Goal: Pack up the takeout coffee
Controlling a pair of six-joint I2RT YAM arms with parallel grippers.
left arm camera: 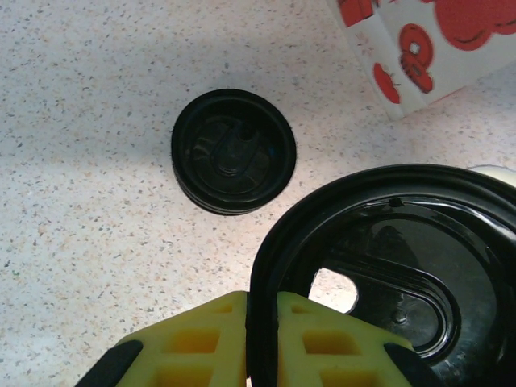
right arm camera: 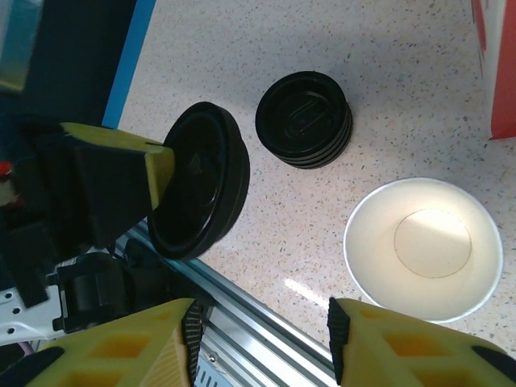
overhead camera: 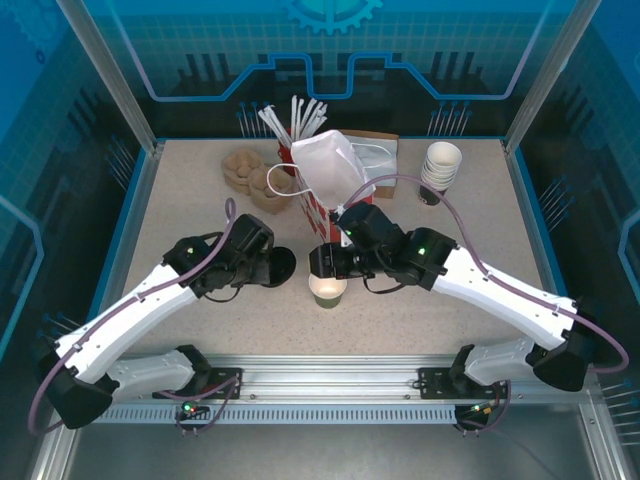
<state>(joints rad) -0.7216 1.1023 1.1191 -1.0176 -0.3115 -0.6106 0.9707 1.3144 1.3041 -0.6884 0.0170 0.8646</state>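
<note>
the cup (right arm camera: 371,242) stands empty, lidless; left jaws pinch a black lid (right arm camera: 201,189).

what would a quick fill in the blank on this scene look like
1. The round black plastic lid is clamped by the ____ gripper.
2. The right gripper, near the lidless paper cup with a white inside, has its jaws ____.
3. The low stack of loose black lids sits on the speckled ____.
Missing words: left; open; table.

Speckled beige tabletop (overhead camera: 190,215) with blue edging, translucent blue patterned walls (overhead camera: 330,45), silver corner posts (overhead camera: 105,75), aluminium front rail (overhead camera: 330,372).
</note>
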